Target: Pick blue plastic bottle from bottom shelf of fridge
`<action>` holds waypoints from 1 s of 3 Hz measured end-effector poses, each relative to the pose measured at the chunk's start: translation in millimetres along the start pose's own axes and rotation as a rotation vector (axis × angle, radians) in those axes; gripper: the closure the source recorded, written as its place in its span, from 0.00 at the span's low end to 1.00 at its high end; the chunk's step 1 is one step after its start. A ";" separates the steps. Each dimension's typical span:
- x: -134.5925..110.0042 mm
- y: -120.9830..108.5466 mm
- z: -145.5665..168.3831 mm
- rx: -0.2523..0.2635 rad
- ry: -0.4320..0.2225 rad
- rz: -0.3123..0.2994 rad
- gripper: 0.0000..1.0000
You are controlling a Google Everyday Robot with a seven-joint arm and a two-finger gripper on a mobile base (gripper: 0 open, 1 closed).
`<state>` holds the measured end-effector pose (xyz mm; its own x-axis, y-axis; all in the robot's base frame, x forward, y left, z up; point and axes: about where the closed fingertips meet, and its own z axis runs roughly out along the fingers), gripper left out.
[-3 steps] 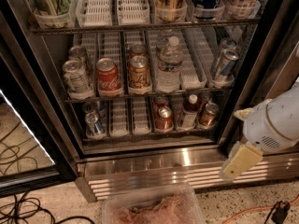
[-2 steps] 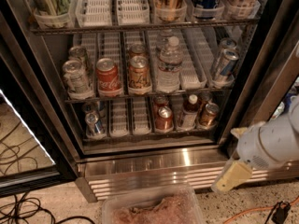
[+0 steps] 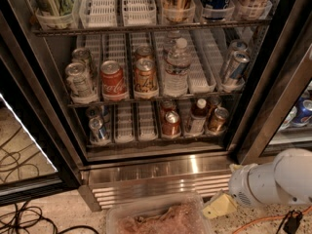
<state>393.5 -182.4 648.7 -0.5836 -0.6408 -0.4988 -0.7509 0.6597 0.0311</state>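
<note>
Looking into the fridge (image 3: 273,82) and finding the blue plastic bottle (image 3: 197,117) upright in a white slotted lane on the bottom shelf (image 3: 146,141), white cap up and pale label facing out.

Seeing a copper can (image 3: 171,123) just left of the bottle in the neighbouring lane, and a second copper can (image 3: 218,119) just right of it, each with another can behind. Further left of the bottle, noting two empty lane trays (image 3: 135,123), then a lane holding two silver-blue cans (image 3: 99,129), well apart from it.

On the rack above the bottle, spotting a clear water bottle (image 3: 176,69) up and slightly left. Left of that, in separate lanes, a brown-orange can (image 3: 145,75), a red Coca-Cola can (image 3: 113,79) and silver cans (image 3: 79,80). Up and right of the bottle, an empty white tray (image 3: 202,77) and more tall cans (image 3: 234,67) leaning in their lane.

Below the bottle, past the ribbed steel base panel (image 3: 161,179), a clear plastic tub (image 3: 141,204) on the floor, holding a pinkish-brown mass.

Placing the claw (image 3: 219,206) low and to the right of the bottle, well apart from it, outside the fridge and just beside the tub's right corner, at the end of a white arm (image 3: 278,182). It is open.
</note>
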 end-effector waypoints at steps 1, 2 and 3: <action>-4.3 -11.2 2.1 0.056 -0.033 0.051 0.00; -4.7 -11.3 2.0 0.056 -0.034 0.050 0.00; -28.8 -11.1 14.7 0.015 -0.212 0.069 0.00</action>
<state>423.1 -165.5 650.0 -0.5541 -0.4981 -0.6670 -0.7058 0.7059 0.0592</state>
